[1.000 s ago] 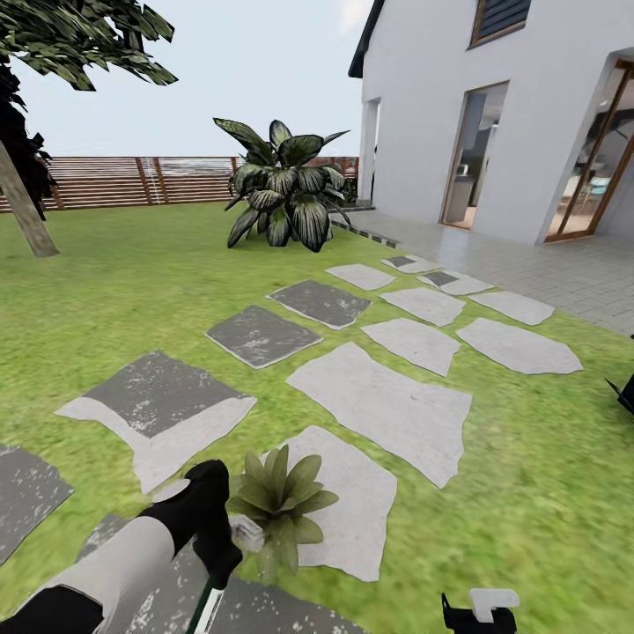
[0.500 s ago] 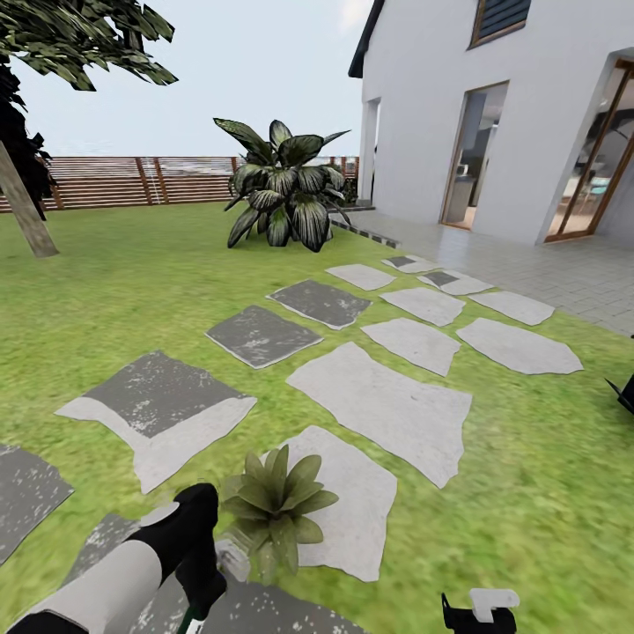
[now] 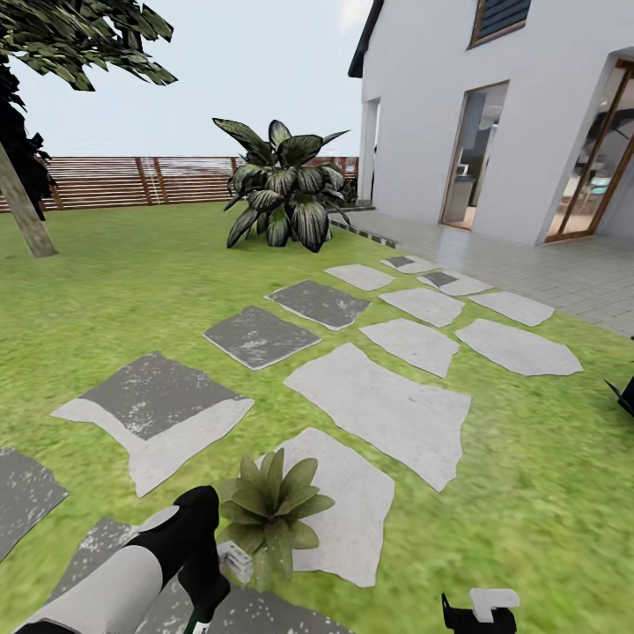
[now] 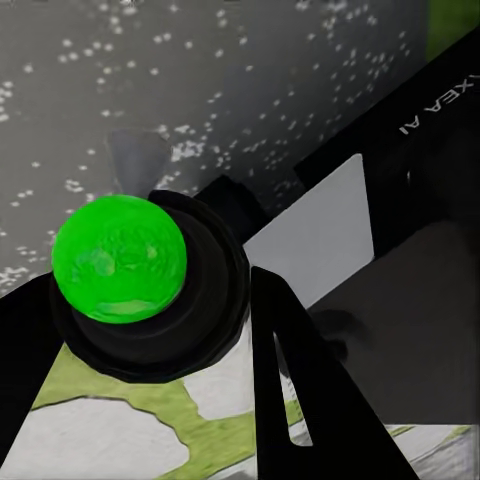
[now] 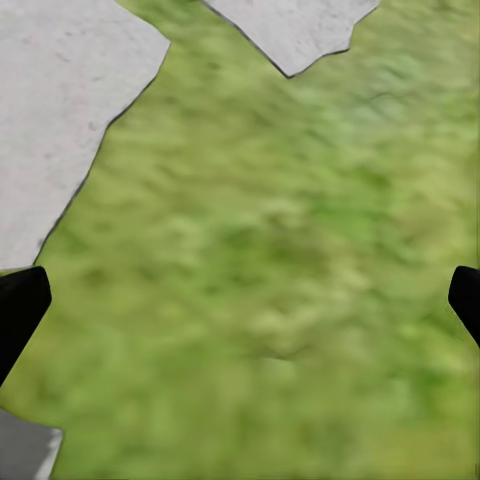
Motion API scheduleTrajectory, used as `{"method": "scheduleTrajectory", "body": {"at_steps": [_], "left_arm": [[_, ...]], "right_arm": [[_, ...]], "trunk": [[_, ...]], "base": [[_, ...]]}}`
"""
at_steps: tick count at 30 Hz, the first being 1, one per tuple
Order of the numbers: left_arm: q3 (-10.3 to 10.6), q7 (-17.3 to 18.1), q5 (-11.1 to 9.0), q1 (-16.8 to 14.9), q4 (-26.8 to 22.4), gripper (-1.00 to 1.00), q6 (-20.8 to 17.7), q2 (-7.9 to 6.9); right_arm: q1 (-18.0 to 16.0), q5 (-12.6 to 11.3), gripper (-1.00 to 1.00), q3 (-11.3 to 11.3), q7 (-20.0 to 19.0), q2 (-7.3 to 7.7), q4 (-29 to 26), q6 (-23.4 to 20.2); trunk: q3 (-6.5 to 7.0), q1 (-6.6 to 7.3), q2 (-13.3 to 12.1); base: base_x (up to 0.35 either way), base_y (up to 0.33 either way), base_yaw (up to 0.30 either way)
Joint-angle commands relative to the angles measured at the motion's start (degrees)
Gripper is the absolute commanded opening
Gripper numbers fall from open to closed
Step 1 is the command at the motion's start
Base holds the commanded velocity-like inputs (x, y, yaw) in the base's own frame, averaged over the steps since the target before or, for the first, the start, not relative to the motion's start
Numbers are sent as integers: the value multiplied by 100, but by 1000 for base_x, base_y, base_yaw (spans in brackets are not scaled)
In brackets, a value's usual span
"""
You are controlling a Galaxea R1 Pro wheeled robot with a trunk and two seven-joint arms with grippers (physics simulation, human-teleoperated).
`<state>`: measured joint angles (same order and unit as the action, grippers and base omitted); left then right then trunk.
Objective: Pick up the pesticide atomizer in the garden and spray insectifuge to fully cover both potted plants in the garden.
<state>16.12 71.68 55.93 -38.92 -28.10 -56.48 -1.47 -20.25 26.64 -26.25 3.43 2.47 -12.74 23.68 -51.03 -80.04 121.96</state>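
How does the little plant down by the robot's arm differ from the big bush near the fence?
The small potted plant is a low, pale green rosette on a stepping stone close by. The big bush is tall, with dark, broad, drooping leaves, standing far off on the lawn. Both spread pointed leaves outward from the middle.

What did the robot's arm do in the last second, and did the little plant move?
The left hand, with the sprayer between its fingers, slid down and a bit toward the robot, so it sits lower in the head view beside the small potted plant. The whole view nudged very slightly, so the camera moved, not the plant. The stepping stones, big bush and fence stayed put.
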Motion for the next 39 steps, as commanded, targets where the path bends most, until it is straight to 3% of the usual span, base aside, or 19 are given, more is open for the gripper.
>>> {"method": "scheduleTrajectory", "body": {"at_steps": [1, 5, 9, 12, 20, 25, 30, 39], "left_arm": [[19, 53, 40, -2, -12, -100, -41, -8], [22, 44, 42, 4, 19, -100, -32, -62], [26, 34, 38, 62, 55, -100, -14, -295], [16, 31, 34, 68, 9, -100, -12, -338], [41, 30, 36, 60, -42, -100, -14, -253], [48, 35, 48, 41, -469, -100, -37, -224], [52, 45, 77, 2, -674, -100, -69, -40], [52, 54, 85, -133, -685, -100, -78, -23]], "right_arm": [[-7, 61, 100, -29, 26, -1, 9, 22], [-6, 61, 100, -29, 26, 0, 8, 22], [-5, 68, 100, -29, 23, 6, 11, 22], [-5, 69, 100, -29, 26, 9, 9, 22], [-5, 69, 100, -29, 26, 17, 14, 22], [-5, 69, 100, -29, 26, 17, 17, 22], [-5, 69, 100, -29, 26, 17, 17, 22], [-5, 72, 100, -29, 26, 17, 26, 17]], "trunk": [[-5, 1, 2], [-5, 1, 2], [-5, 1, 2], [-5, 1, 2], [-5, 1, 2], [-5, 1, 2], [-5, 1, 2], [-5, 1, 2]], "base": [[7, -8, 0], [2, -2, 0], [0, 0, 0], [0, 0, 0], [89, 0, 0], [50, 0, 0], [2, 0, 0], [-122, 0, 0]]}}
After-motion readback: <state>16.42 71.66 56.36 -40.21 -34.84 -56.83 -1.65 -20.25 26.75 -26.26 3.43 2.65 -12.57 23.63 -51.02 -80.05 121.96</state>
